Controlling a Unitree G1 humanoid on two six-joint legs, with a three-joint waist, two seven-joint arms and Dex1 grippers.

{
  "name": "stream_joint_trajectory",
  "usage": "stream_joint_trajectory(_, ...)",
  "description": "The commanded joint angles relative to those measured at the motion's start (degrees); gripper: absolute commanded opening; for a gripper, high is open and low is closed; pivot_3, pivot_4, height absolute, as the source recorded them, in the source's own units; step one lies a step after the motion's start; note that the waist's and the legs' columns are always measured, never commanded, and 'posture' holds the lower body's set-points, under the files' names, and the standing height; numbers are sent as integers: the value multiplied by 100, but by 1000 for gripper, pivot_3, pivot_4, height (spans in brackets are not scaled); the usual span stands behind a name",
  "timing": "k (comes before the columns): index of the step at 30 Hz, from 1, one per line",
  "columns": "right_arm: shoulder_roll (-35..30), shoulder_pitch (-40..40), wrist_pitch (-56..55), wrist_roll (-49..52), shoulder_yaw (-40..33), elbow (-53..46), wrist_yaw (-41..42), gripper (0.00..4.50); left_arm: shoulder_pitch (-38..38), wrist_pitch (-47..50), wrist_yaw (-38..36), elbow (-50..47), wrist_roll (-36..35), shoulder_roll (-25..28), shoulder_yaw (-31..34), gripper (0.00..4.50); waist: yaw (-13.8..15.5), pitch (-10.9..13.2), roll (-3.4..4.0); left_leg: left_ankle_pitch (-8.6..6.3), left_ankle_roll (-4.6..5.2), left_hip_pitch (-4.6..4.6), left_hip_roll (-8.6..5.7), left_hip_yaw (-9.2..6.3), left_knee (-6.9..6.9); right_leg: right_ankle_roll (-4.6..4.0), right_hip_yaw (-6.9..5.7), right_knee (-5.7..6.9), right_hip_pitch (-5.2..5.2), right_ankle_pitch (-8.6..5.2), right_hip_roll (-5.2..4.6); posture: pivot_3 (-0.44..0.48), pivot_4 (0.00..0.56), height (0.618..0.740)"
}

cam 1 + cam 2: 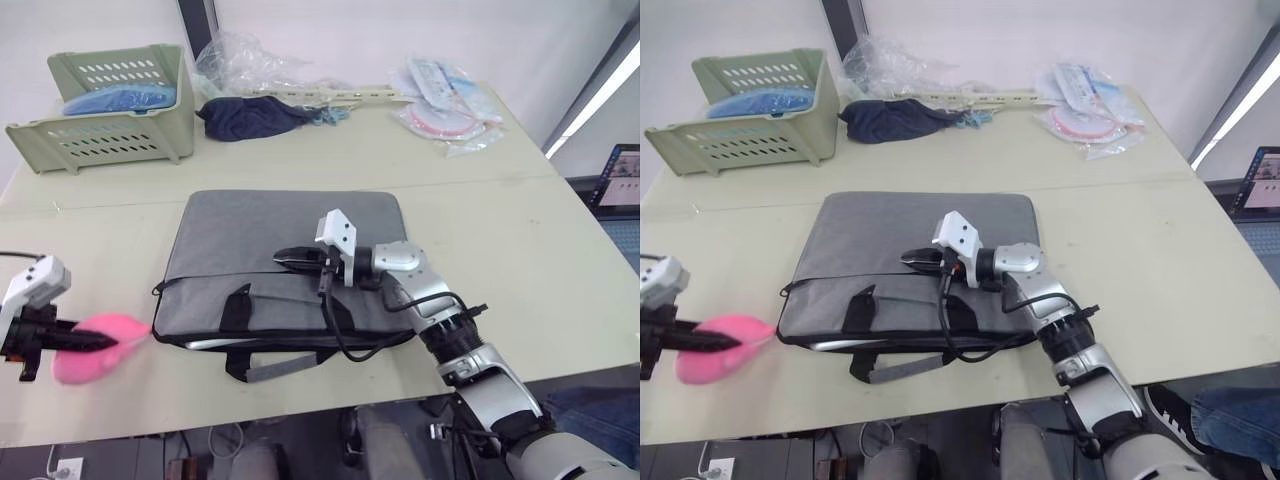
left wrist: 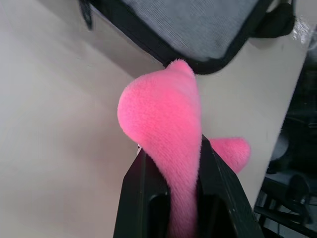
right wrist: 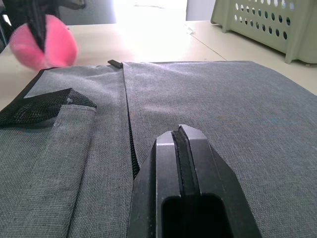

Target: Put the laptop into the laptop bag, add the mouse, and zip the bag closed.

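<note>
My left gripper [image 1: 95,340] is pinching the pink fuzzy lump [image 1: 92,350] beside the grey laptop bag [image 1: 290,250]; my right gripper [image 1: 290,257], fingers pressed together, is hovering over the bag.

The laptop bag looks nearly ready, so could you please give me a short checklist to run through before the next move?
1. Left gripper shut on the pink fuzzy lump, held beside the laptop bag: ok.
2. Right gripper shut, empty, over the bag: ok.
3. Bag lies flat on the table: ok.
4. Laptop inside: a silver edge shows at the bag's near side; cannot tell.
5. Opening wide enough for the lump: cannot tell.
6. Zipper closed: cannot tell.
</note>
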Motion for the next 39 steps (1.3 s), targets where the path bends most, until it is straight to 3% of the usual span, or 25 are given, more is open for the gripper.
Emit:
stream_joint_trajectory(1,-41,387,130,-529,385,680,-98,0,479,199,-369,-621,-272,16,555,31,9,-11,-17,-2,-6,8,6,2,-2,-8,-1,2,4,-5,5,0,150,740)
stream_joint_trajectory(10,42,389,-55,-654,366,869,-264,0,1513,873,15,-2354,-815,-606,996,31,4,-28,-15,-16,-32,73,33,12,-57,-31,35,-3,44,-20,33,0,150,740)
stream_joint_trajectory(19,25,318,-111,-680,346,1014,-274,0,1862,1233,414,-3226,-1034,-1170,936,31,23,-65,-11,-20,-52,107,81,37,-78,-45,128,-7,47,-28,73,0,150,740)
stream_joint_trajectory(23,-6,328,-105,-680,350,986,-247,0,1739,1103,611,-2965,-854,-1271,856,31,23,-71,-8,-23,-58,123,88,48,-87,-54,133,-6,48,-32,80,0,150,740)
stream_joint_trajectory(27,-50,251,-48,-589,256,786,-205,0,1034,972,1285,-2207,-522,-1399,609,31,48,-84,11,-22,-63,147,91,52,-88,-61,134,-11,47,-37,79,0,150,740)
stream_joint_trajectory(34,-69,201,131,-490,168,414,-261,0,738,985,1741,-2312,-500,-1804,235,31,161,-111,56,-21,-65,152,90,52,-90,-62,136,-10,44,-37,62,0,150,740)
stream_joint_trajectory(39,-88,230,454,-310,-11,-31,-372,0,181,694,2096,-1842,-241,-1997,112,31,330,-115,88,-17,-58,153,75,51,-90,-59,133,-12,43,-35,6,0,150,740)
